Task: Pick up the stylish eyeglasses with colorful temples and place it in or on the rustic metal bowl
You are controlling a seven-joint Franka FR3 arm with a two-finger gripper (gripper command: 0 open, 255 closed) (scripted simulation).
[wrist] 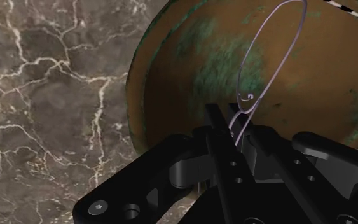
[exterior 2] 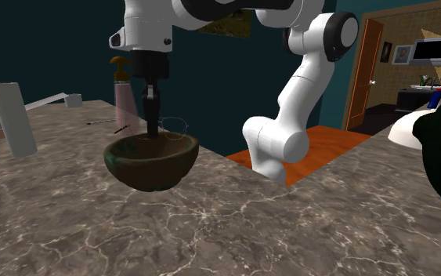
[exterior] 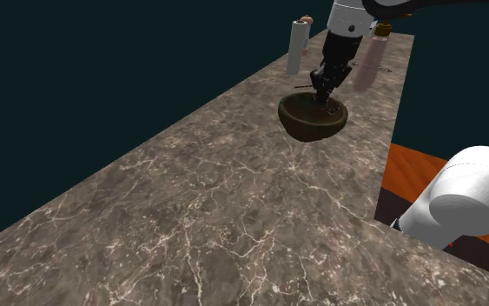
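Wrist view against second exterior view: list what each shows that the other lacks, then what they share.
Wrist view: the inside of the bowl, brown with green patches, and the end effector clasping the eyeglasses by their thin frame. Second exterior view: the white arm, a pink pump bottle, a white cylinder, a door and orange floor. Both: the end effector over the bowl with the eyeglasses held, and the veined stone counter.
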